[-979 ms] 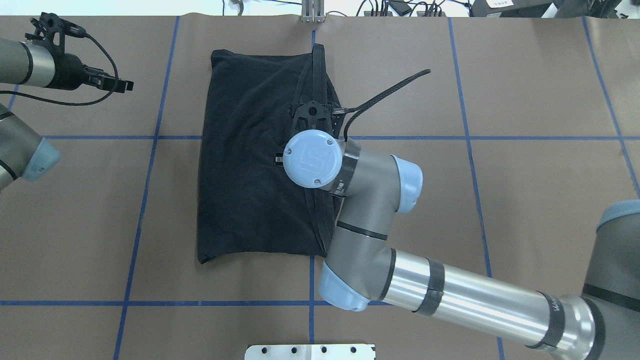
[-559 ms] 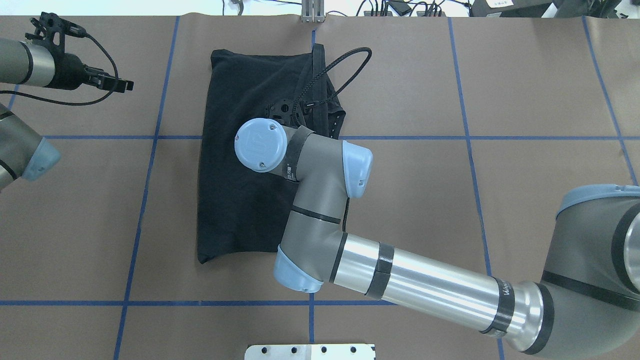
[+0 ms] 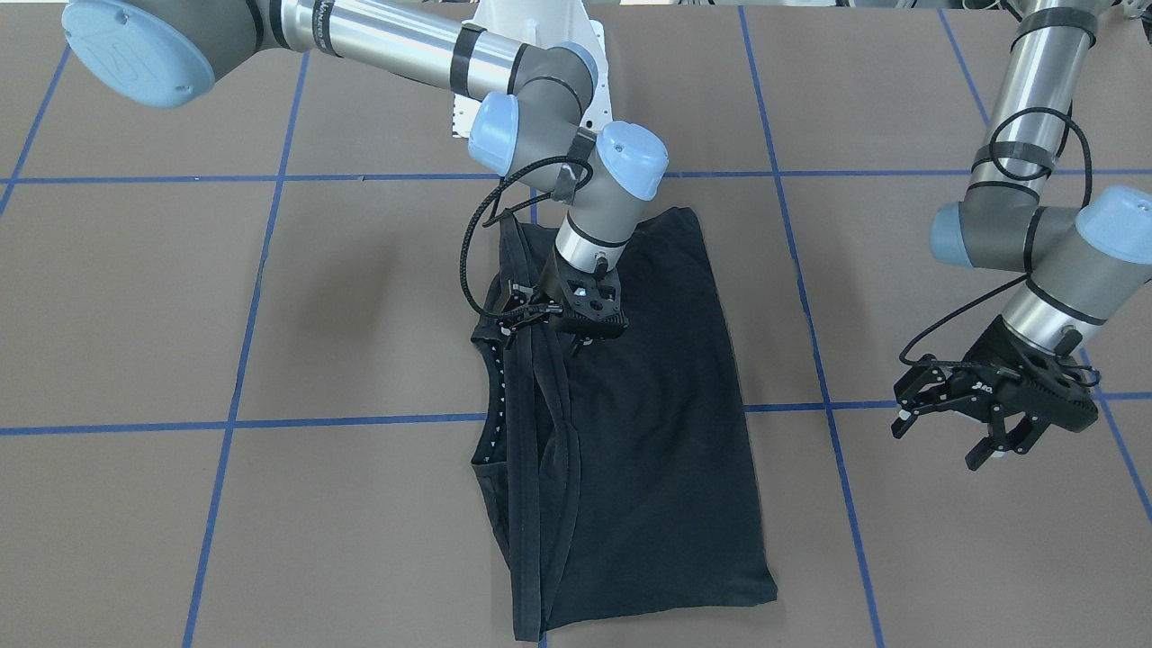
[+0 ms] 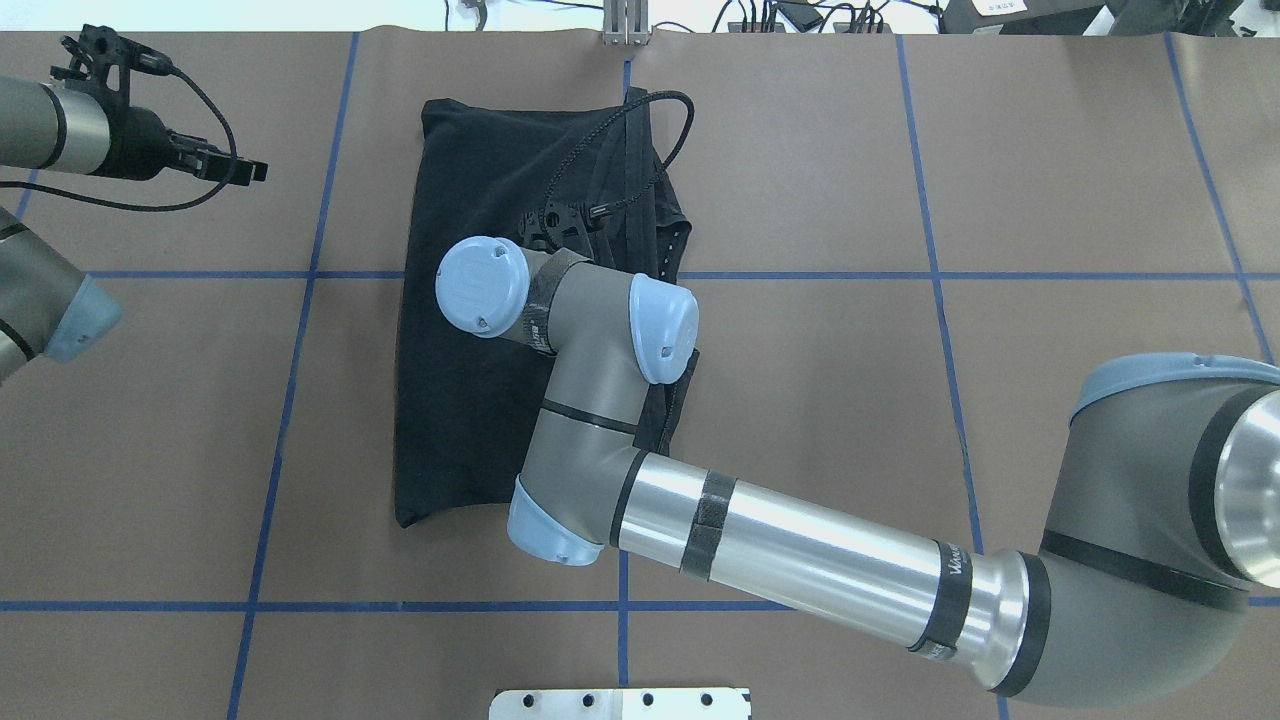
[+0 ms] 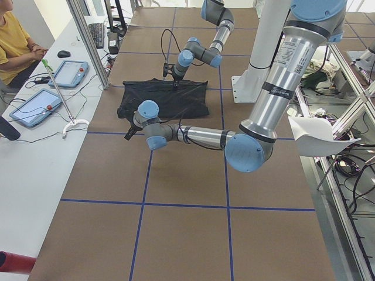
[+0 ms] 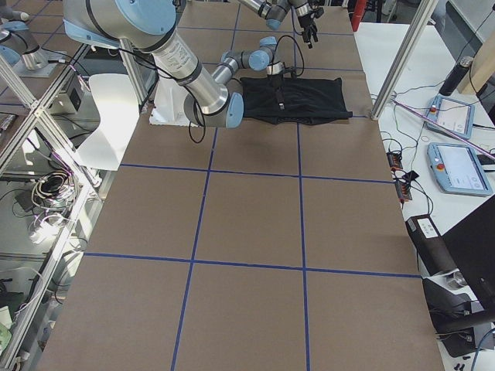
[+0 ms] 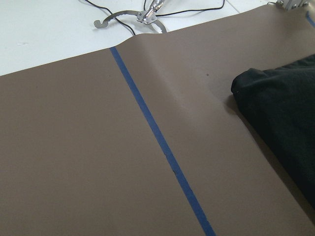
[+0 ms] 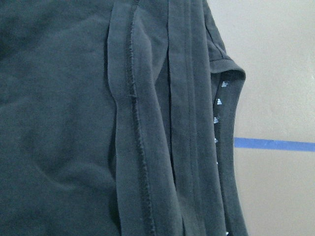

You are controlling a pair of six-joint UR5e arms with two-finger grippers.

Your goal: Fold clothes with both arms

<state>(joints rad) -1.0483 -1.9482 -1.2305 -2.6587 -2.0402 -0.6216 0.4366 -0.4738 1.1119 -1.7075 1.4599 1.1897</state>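
At the middle of the desk (image 3: 360, 315) lies the folded black T-shirt (image 3: 657, 423); soft and limp, we judge, best pinched at its stacked hems (image 3: 537, 432); the right end effector (image 3: 585, 319) hangs over them, and it is open; the left end effector (image 3: 990, 418) gapes open, well aside.

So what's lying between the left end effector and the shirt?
Nothing but bare brown table cover and one blue tape line separates the left end effector from the shirt, clearest in the front-facing view.
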